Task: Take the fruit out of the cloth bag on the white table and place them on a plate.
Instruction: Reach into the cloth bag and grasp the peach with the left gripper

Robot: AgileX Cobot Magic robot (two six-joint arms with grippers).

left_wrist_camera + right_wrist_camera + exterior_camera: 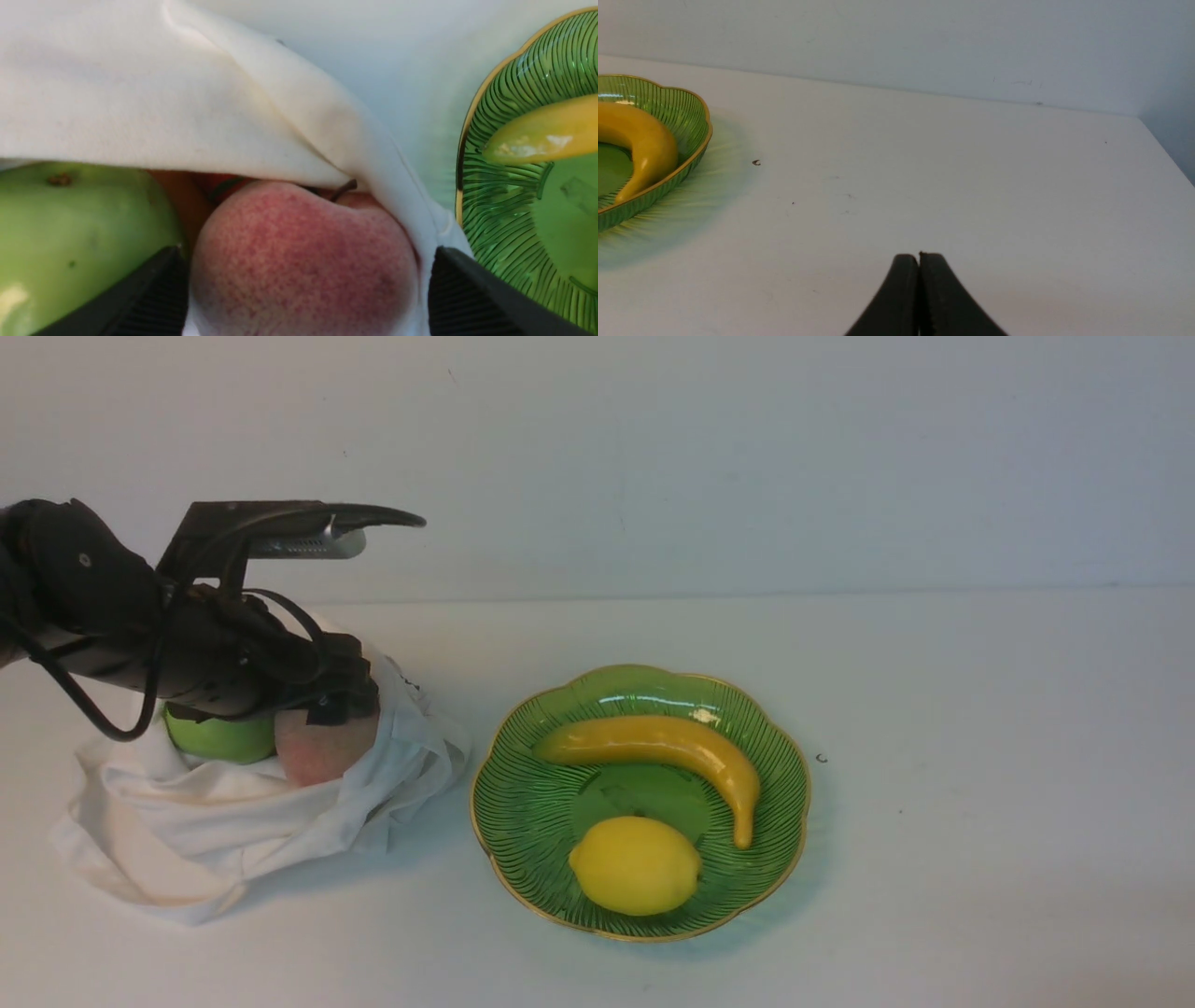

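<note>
The white table (980, 709) carries one cloth bag (233, 831) on the robot's left and one green plate (523, 803) just beside it. The bag lies open, holding a green apple (219, 737) and a peach (322, 751) side by side, with an orange-red sliver (184, 200) behind them. The plate holds two fruits: a banana (653, 742) and a lemon (635, 865). The left tool (306, 249) is in the bag, jaws apart, one either side of the peach. The right tool (919, 261) is pressed together over bare table.
</note>
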